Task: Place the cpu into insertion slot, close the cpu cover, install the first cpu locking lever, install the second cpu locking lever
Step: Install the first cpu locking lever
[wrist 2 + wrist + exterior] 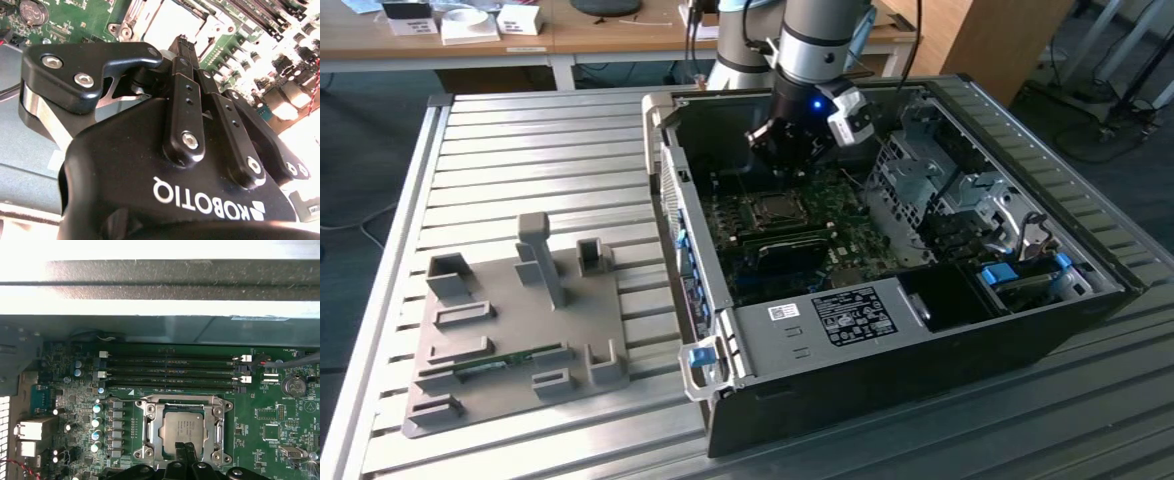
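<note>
Low over the board [75,395], tool [187,452] narrow and empty, poised at edge of cpu [182,426] seated in slot, cover [150,432] flat around it; likely hazard: tip skidding onto chip or board, marring either, if pressed off-line.

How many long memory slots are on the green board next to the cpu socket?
4. The memory slots lie parallel in one bank: one nearest the case wall, two in the middle, one nearest the cpu socket. None seems hidden.
</note>
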### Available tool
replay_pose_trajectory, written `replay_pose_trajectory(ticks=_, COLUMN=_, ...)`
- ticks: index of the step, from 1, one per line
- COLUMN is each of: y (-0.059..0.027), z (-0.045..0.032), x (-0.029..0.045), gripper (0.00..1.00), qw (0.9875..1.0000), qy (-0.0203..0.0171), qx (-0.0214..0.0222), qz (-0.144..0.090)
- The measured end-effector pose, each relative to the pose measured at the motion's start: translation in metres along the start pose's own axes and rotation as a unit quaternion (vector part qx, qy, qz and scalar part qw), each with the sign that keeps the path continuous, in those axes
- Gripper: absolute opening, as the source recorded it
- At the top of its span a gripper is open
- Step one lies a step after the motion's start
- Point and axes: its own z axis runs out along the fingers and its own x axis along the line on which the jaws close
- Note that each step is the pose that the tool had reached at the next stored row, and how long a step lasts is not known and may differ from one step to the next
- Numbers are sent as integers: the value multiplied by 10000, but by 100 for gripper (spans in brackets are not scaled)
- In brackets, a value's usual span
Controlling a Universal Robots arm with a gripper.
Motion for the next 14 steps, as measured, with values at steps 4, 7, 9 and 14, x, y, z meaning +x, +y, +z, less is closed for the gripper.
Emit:
replay_pose_trajectory(ticks=4, y=1, z=-51, x=-1, gripper=11, qw=10000, qy=-1, qx=0, qz=0)
replay_pose_trajectory(ticks=7, y=2, z=-79, x=-1, gripper=11, qw=10000, qy=0, qx=0, qz=0)
replay_pose_trajectory(ticks=9, y=2, z=-81, x=-1, gripper=11, qw=10000, qy=-1, qx=-1, qz=0)
replay_pose_trajectory(ticks=14, y=2, z=-82, x=0, gripper=11, qw=10000, qy=0, qx=0, qz=0)
